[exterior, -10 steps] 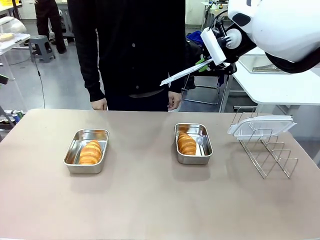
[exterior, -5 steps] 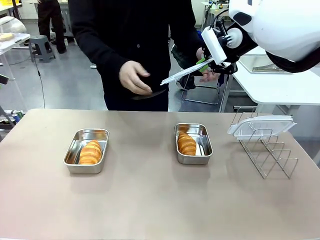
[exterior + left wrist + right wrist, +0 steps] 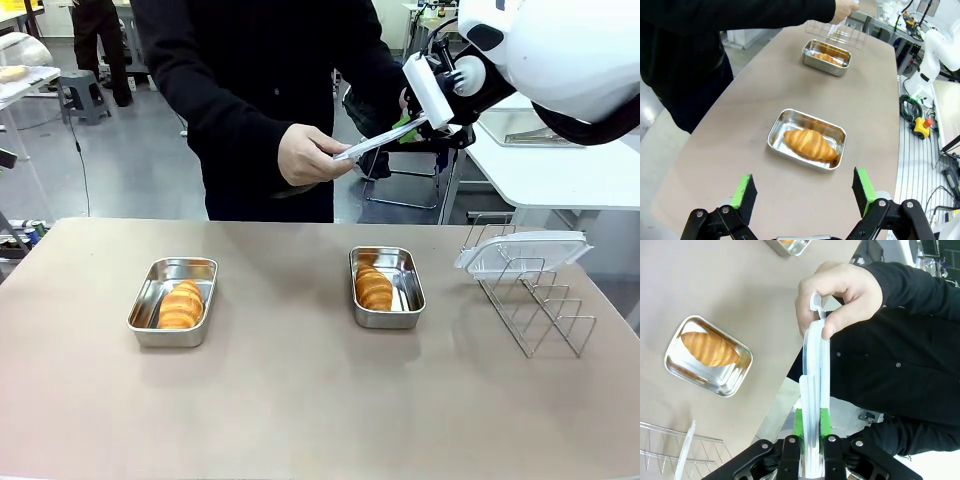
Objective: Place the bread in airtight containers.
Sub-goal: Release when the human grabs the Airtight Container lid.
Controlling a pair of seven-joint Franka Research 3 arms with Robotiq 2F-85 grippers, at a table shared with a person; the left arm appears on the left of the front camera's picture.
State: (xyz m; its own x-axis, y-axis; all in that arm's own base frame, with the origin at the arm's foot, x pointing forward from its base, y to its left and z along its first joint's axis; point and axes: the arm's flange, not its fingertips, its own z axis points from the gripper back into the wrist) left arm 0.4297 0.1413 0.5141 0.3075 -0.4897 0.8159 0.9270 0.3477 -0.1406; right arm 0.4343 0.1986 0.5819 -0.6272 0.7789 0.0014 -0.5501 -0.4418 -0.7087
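Front view: right gripper (image 3: 407, 127) raised beyond table's far edge, clamped on clear lid (image 3: 372, 143) — person's hand (image 3: 308, 155) grasps free end, likely handover. Croissants (image 3: 181, 304) lie in uncovered steel pans (image 3: 170, 272).
Left wrist view: left gripper (image 3: 805, 192) fingers wide, empty, above near pan.
Right wrist view: green pads (image 3: 798, 421) pinch lid edge.

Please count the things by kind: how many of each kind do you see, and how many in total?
Croissants: 2
Steel pans: 2
Clear lids: 2 (one clear lid is in the right gripper)
Wire rack: 1
Total: 7
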